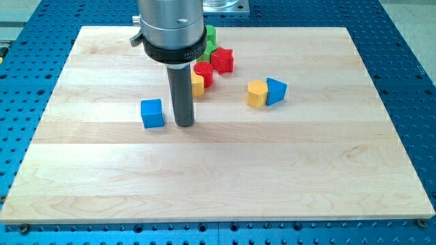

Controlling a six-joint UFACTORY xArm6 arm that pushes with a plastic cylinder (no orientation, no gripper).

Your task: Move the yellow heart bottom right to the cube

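Note:
A blue cube (152, 113) sits left of the board's middle. My tip (184, 124) stands on the board just to the cube's right, a small gap apart. A yellow block (197, 84) shows right behind the rod, partly hidden by it, so its shape is unclear; a red cylinder (204, 73) touches it on the upper right. Another yellow block (257, 94), looking six-sided, sits right of centre against a blue wedge-like block (276, 90).
A red star-like block (222, 60) lies above the red cylinder. A green block (210, 38) is partly hidden behind the arm's body at the top. The wooden board (218, 177) lies on a blue perforated table.

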